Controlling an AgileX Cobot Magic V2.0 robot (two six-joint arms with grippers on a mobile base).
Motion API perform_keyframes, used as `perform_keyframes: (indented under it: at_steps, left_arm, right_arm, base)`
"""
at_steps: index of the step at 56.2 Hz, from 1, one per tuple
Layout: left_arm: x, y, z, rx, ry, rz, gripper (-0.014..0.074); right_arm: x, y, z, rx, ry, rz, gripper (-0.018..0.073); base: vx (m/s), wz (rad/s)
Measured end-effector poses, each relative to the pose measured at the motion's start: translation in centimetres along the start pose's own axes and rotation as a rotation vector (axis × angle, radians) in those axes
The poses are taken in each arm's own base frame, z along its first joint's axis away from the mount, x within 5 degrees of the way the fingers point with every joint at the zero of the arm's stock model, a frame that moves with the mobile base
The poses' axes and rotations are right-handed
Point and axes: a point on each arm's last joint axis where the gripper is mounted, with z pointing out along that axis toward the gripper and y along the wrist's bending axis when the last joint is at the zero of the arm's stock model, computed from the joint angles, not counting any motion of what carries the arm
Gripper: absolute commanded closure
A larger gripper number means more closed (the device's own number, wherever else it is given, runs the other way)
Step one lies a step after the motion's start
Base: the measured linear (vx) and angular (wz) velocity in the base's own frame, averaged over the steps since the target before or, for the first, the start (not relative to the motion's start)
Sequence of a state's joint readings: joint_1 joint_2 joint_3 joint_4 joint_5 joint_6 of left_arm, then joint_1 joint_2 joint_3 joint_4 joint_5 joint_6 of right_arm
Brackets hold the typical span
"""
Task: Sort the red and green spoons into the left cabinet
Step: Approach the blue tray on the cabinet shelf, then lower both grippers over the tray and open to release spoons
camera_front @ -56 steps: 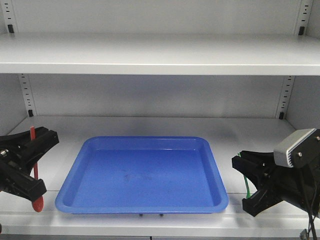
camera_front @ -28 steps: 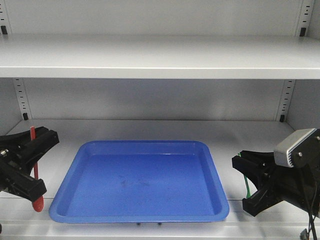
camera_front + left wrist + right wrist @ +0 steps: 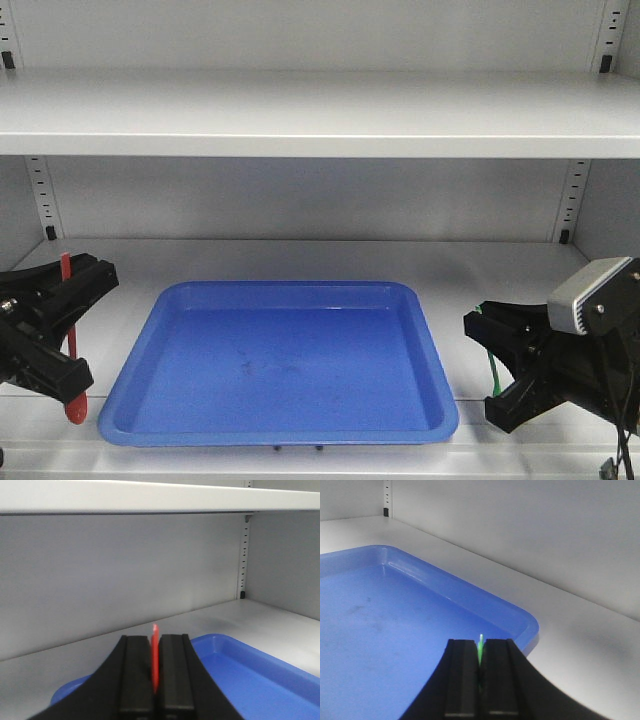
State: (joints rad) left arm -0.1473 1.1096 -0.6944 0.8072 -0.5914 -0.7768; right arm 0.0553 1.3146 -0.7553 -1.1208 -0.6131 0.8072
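Cool, even, diffuse light fills the cabinet [image 3: 320, 110], bright without hard glare; the upper shelf leaves only a soft grey band on the back wall beneath it. The blue tray [image 3: 280, 360] shows a pale sheen along its far rim (clearest in the right wrist view). The front view is fairly sharp. In the wrist views the left gripper [image 3: 155, 641] and right gripper [image 3: 480, 642] are dark and soft-edged, and the red spoon [image 3: 155, 655] and green spoon [image 3: 480, 652] look slightly blurred.

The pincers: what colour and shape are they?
The left pincer and right pincer are matte black, with flat jaws widening to a broad base. The right one carries a light grey box and a thin black cable.
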Motion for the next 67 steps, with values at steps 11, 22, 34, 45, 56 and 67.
perform_keyframes:
  at_steps: [11,22,34,45,56,67]
  left_arm:
    - [0.0,0.0,0.0,0.0,0.0,0.0,0.0603]
    - [0.1,0.3,1.0,0.014,0.0,-0.005,0.0601]
    - [0.5,0.1,5.3,0.081,0.025,-0.023,0.06]
    - [1.5,-1.0,9.7,0.141,0.068,-0.033,0.0596]
    - [3.3,-0.7,12.5,0.141,0.119,-0.05,0.0568]
    - [5.1,-0.2,13.1,0.108,0.187,-0.058,0.0416]
  right_arm:
    - [0.0,0.0,0.0,0.0,-0.003,0.004,0.0565]
    - [-1.2,0.1,1.3,-0.006,-0.015,-0.011,0.0565]
    - [-3.1,3.0,5.9,-0.04,0.044,-0.059,0.0561]
    - [-3.1,4.2,9.9,0.007,0.138,-0.024,0.0554]
    - [-2.9,4.4,11.9,0.017,0.15,0.118,0.0519]
    - [-2.2,4.2,12.3,0.045,0.181,0.161,0.0363]
  base:
    - [0.0,0.0]
    - [0.0,0.0]
    - [0.0,0.0]
    - [0.0,0.0]
    - [0.0,0.0]
    - [0.0,0.0]
